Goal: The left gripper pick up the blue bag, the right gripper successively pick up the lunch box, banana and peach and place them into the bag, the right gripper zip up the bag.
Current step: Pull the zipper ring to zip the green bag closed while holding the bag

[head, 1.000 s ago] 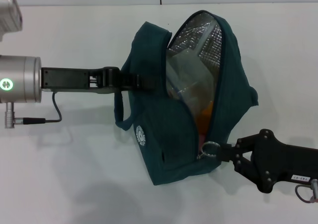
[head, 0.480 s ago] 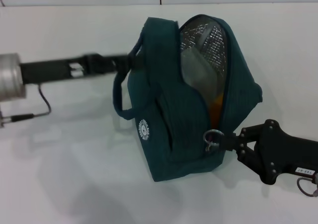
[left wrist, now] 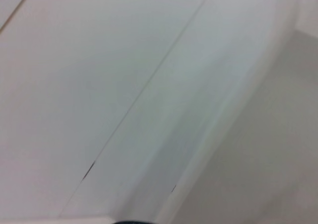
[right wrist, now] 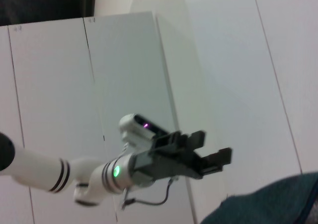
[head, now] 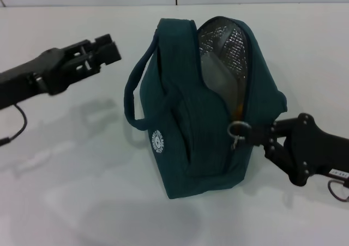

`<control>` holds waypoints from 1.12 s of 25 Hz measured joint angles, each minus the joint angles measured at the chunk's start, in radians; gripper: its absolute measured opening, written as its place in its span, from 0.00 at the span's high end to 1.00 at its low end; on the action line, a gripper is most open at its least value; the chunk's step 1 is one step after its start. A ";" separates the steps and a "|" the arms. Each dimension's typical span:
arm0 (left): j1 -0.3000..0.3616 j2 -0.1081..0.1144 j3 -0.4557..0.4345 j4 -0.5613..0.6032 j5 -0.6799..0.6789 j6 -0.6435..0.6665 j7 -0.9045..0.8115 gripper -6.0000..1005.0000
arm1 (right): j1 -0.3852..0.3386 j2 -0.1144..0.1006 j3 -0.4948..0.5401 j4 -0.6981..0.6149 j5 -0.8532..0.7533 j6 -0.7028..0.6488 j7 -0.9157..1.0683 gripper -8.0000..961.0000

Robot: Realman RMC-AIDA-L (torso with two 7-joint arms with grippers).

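**Zipping under way, bag part open**

Seen at frame centre: blue bag (head: 207,120) standing on the white table (head: 82,191), mouth gaping at upper centre, foil lining and a sliver of orange showing. At lower right, right gripper (head: 252,134) pinched on the ring zipper pull (head: 238,129). At upper left, left gripper (head: 103,49) clear of the handle (head: 132,96), fingers seemingly parted, holding nothing. Next, likely: drawing the pull up along the track.

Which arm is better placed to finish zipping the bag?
Right: the right claw already grips the ring zipper pull on the half-open blue bag. The left claw is clear of the handle, holding nothing.
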 joint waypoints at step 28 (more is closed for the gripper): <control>0.072 -0.006 0.005 -0.499 -0.016 0.044 0.989 0.11 | 0.219 0.011 -0.063 -0.013 0.223 0.031 -0.014 0.98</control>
